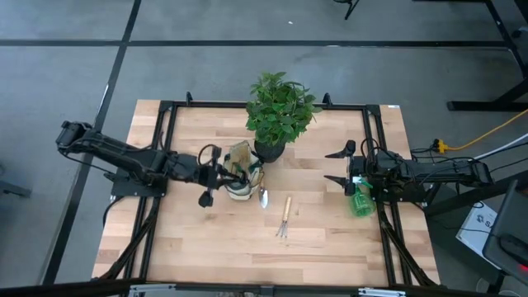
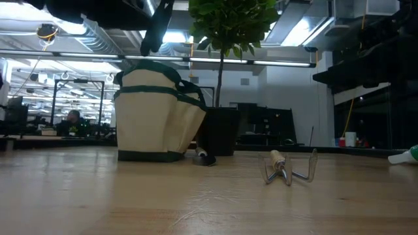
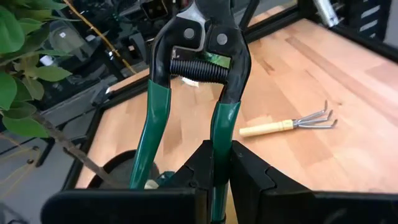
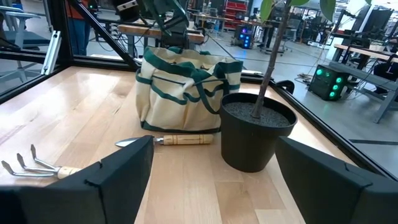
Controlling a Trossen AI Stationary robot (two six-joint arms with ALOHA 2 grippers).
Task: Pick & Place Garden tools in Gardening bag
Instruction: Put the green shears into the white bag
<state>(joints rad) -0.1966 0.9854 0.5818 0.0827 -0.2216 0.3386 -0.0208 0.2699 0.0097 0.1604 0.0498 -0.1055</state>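
Note:
The beige gardening bag with green trim stands on the table beside the black plant pot. My left gripper is over the bag, shut on the green-handled pruning shears, which also show above the bag in the low view. The wooden-handled trowel lies against the bag's foot. The hand fork lies flat on the table, prongs toward the near edge. The green spray bottle lies at the right. My right gripper is open and empty, just beyond the bottle. My left gripper pinches one green handle of the shears between its two fingers; the other handle stands free beside them. The shears run on along the fingers, blade end away from the wrist. They hang slanted above the bag, clear of the table.
The leafy potted plant stands just behind the bag, its leaves spreading over it. A black frame rail runs along the table's right side, another along the left. Bare wood lies toward the near edge.

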